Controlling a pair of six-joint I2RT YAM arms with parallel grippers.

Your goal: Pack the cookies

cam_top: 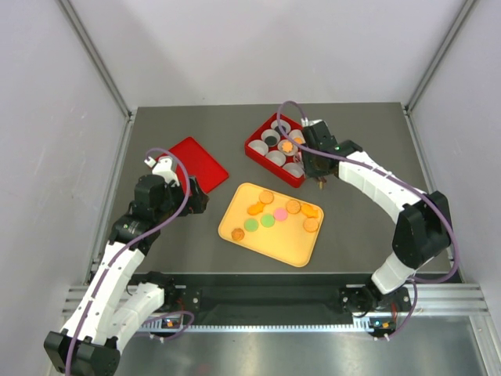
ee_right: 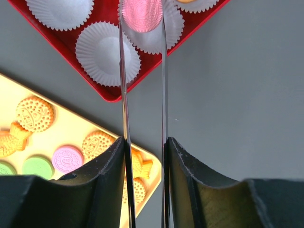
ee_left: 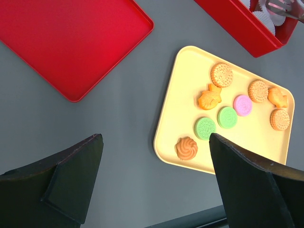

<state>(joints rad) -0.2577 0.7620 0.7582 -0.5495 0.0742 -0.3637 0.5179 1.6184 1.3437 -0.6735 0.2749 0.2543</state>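
Several cookies lie on the yellow tray (cam_top: pixel 235 229): orange rounds (ee_left: pixel 221 74), an orange swirl (ee_left: pixel 186 148), two green ones (ee_left: pixel 204 128) and a pink one (ee_left: pixel 242 105). My right gripper (ee_right: pixel 145 142) is shut on metal tongs (ee_right: pixel 124 95). The tong tips pinch a pink cookie (ee_right: pixel 142 14) just above a white paper cup (ee_right: pixel 173 28) in the red box (cam_top: pixel 258 149). An orange cookie (cam_top: pixel 287 146) sits in another cup there. My left gripper (ee_left: pixel 156 142) hangs open and empty above the table, left of the tray's near corner.
A flat red lid (cam_top: pixel 190 163) lies at the back left, beside my left arm. Empty paper cups (ee_right: pixel 102 54) fill other spots in the red box. Grey walls close in the table on three sides.
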